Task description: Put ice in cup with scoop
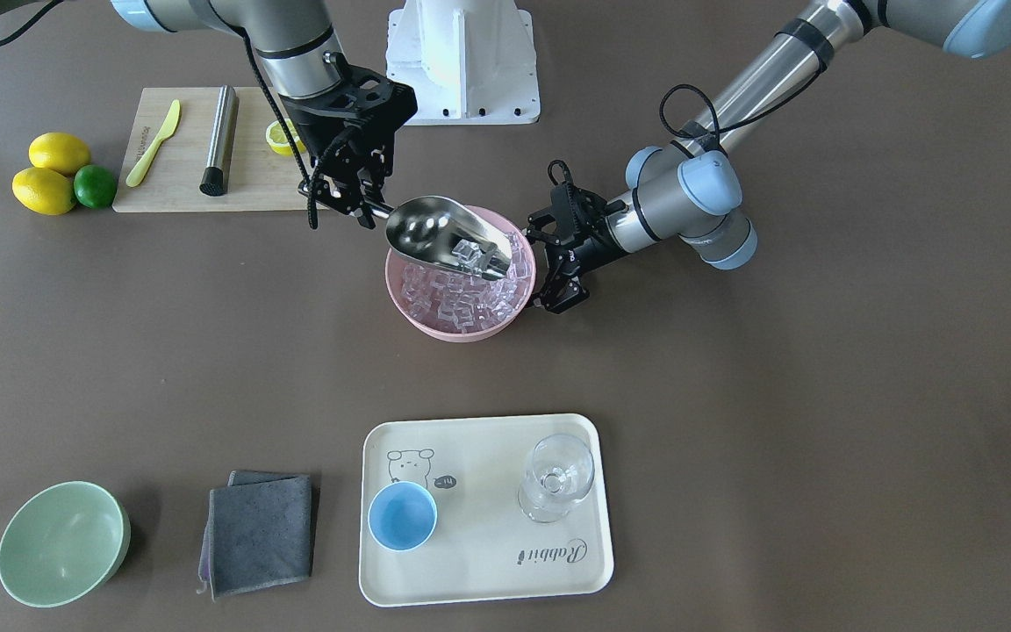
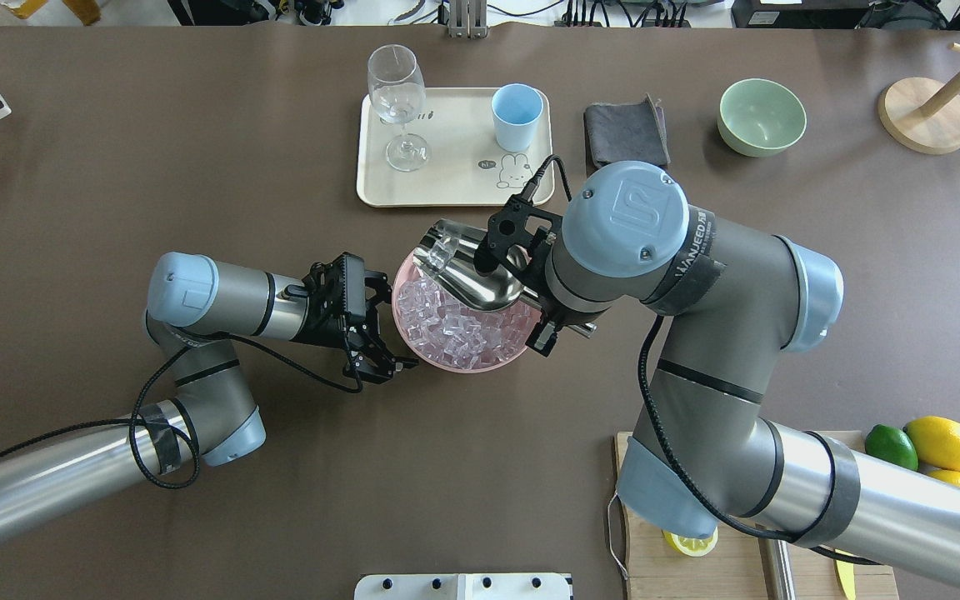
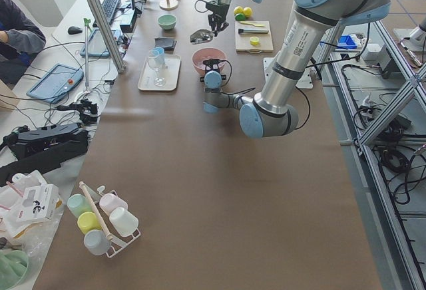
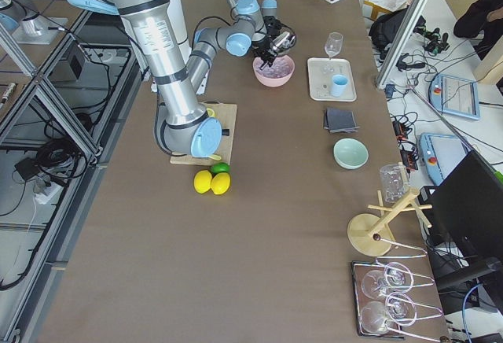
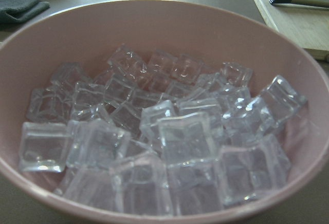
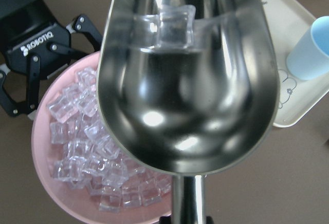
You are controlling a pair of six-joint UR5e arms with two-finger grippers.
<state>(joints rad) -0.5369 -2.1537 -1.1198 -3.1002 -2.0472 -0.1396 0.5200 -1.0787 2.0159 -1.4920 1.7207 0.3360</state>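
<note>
My right gripper [image 1: 363, 209] is shut on the rod handle of the steel scoop [image 1: 431, 230], which it holds over the pink bowl [image 1: 435, 326]. A few cubes of ice [image 6: 172, 26] lie near the mouth of the scoop [image 6: 185, 95]. A heap of ice [image 5: 169, 142] fills the bowl [image 2: 413, 354]. My left gripper [image 2: 387, 327] is open beside the bowl's rim, with its fingers [image 6: 85, 26] spread. The light-blue cup [image 1: 402, 516] stands empty on the cream tray [image 1: 488, 562], beyond the bowl in the overhead view [image 2: 517, 112].
A clear stemmed glass [image 1: 558, 478] stands on the tray beside the cup. A grey cloth [image 1: 260, 531] and a pale green bowl [image 1: 62, 542] lie further along. A cutting board [image 1: 176, 189] holds a steel cylinder [image 1: 219, 140], a yellow knife and a lemon half. Lemons [image 1: 45, 189] and a lime lie beside it.
</note>
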